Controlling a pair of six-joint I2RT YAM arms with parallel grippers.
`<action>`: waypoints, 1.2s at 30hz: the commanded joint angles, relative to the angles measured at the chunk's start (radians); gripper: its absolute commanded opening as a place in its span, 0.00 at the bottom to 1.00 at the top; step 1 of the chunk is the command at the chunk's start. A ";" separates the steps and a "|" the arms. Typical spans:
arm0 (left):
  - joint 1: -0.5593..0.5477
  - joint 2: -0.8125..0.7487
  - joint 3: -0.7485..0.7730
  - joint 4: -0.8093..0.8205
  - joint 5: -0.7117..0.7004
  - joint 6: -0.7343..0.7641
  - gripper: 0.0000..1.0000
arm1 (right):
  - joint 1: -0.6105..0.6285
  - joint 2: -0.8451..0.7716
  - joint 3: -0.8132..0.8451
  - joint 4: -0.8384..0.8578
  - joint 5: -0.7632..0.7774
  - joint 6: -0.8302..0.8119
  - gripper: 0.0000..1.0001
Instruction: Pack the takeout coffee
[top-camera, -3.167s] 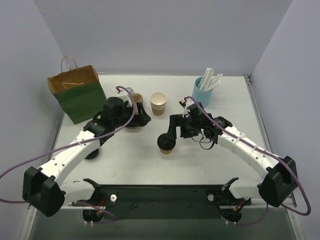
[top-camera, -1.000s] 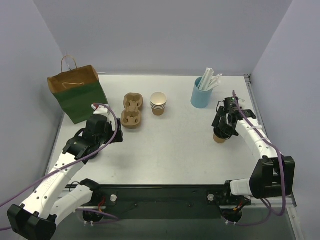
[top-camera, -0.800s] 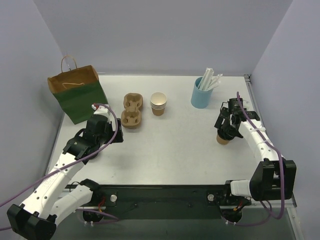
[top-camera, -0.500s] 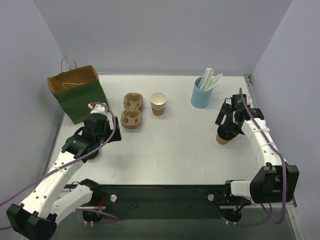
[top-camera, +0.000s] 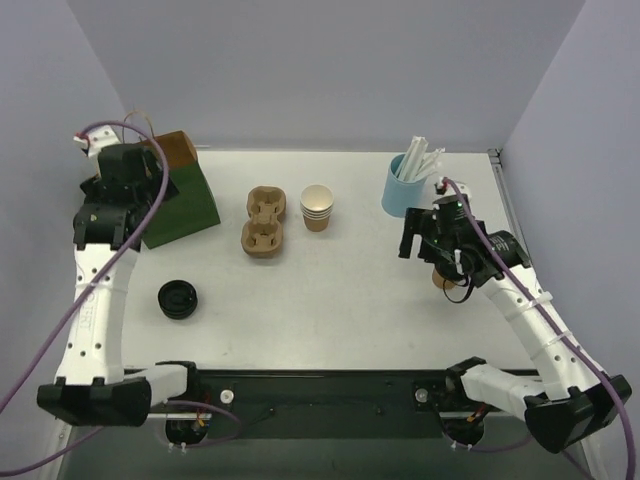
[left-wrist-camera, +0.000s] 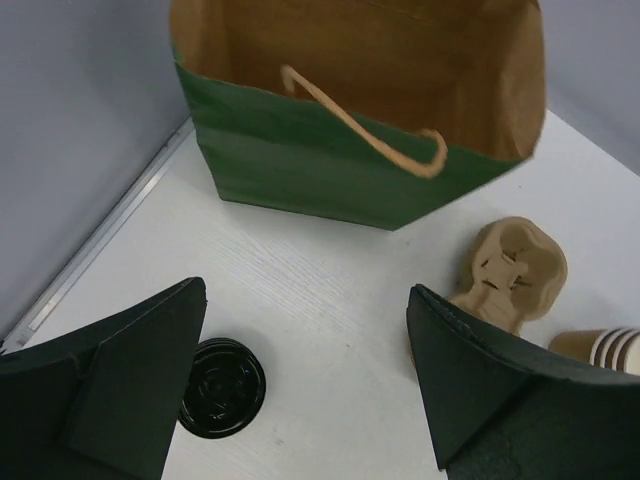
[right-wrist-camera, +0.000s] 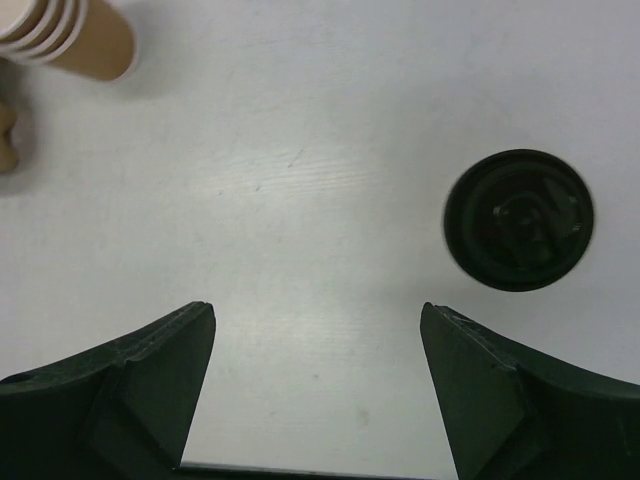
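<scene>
The takeout coffee (right-wrist-camera: 518, 220), a brown cup under a black lid, stands on the table at the right and is half hidden by my right arm in the top view (top-camera: 445, 281). My right gripper (right-wrist-camera: 315, 400) hovers open just left of it (top-camera: 422, 238), nothing between its fingers. My left gripper (left-wrist-camera: 305, 400) is open and empty, raised high beside the green and brown paper bag (left-wrist-camera: 360, 150), whose mouth gapes open. In the top view the left gripper (top-camera: 112, 205) covers the bag's (top-camera: 185, 200) left side.
A stack of black lids (top-camera: 178, 299) lies front left, also visible under the left fingers (left-wrist-camera: 220, 388). The pulp cup carrier (top-camera: 265, 222) and a stack of lidless cups (top-camera: 317, 207) sit mid-table. A blue cup of straws (top-camera: 403, 190) stands behind the right gripper.
The right gripper set the coffee down at the right, opened and drew back to the left. The left arm rose from beside the lids to high up by the bag.
</scene>
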 joint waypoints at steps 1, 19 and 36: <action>0.181 0.089 0.141 -0.067 0.048 -0.005 0.90 | 0.193 -0.016 0.012 -0.040 0.074 0.031 0.87; 0.531 0.298 0.227 0.159 0.433 0.096 0.84 | 0.410 0.061 -0.001 0.000 0.134 0.017 0.87; 0.526 0.566 0.406 0.137 0.464 0.182 0.66 | 0.421 0.142 0.130 -0.007 0.089 -0.081 0.87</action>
